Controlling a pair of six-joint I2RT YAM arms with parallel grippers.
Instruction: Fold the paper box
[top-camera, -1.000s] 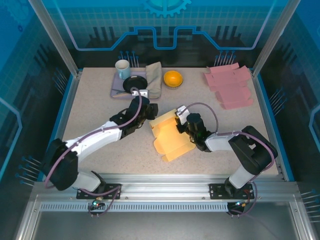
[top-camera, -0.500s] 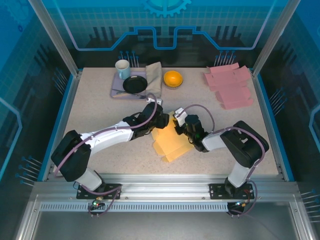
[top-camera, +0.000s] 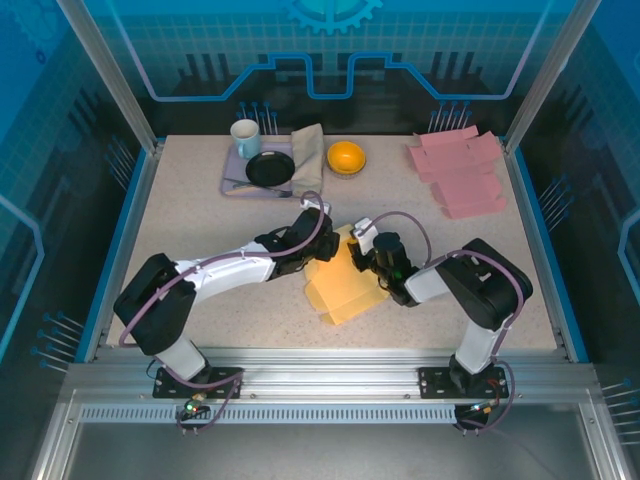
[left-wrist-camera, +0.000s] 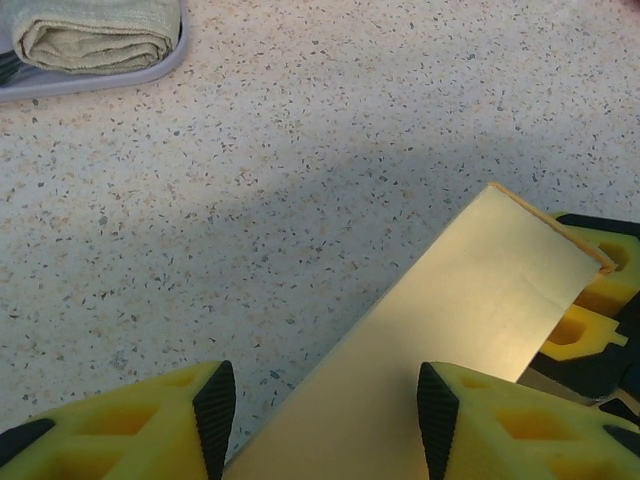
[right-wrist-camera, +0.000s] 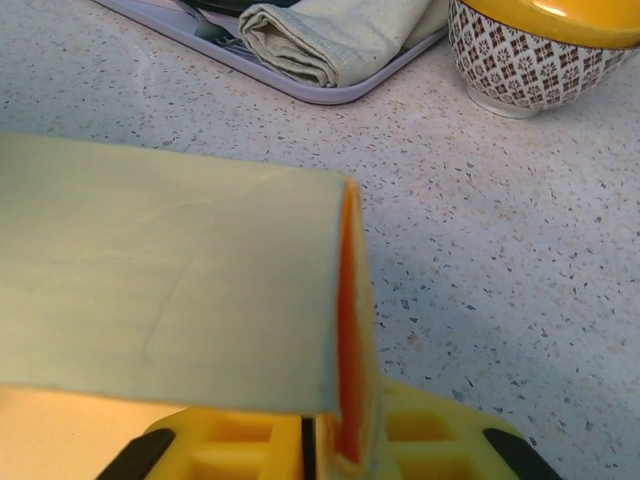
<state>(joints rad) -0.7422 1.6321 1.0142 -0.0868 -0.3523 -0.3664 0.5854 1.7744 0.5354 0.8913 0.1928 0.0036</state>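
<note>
In the middle of the desk (top-camera: 200, 200), the yellow paper box (top-camera: 345, 285) lies mostly flat, with one flap lifted. The left fingers (left-wrist-camera: 213, 415) stand wide, one on each side of this flap, and I cannot tell if they touch it. The right fingers (right-wrist-camera: 430, 450) are narrow and pinch the end of the flap, holding it above the desk. Behind them sit a patterned bowl (right-wrist-camera: 540, 50) and a folded towel (right-wrist-camera: 340, 35) on a tray (right-wrist-camera: 330, 92). Pink sheets (top-camera: 460, 170) lie at the far right corner.
</note>
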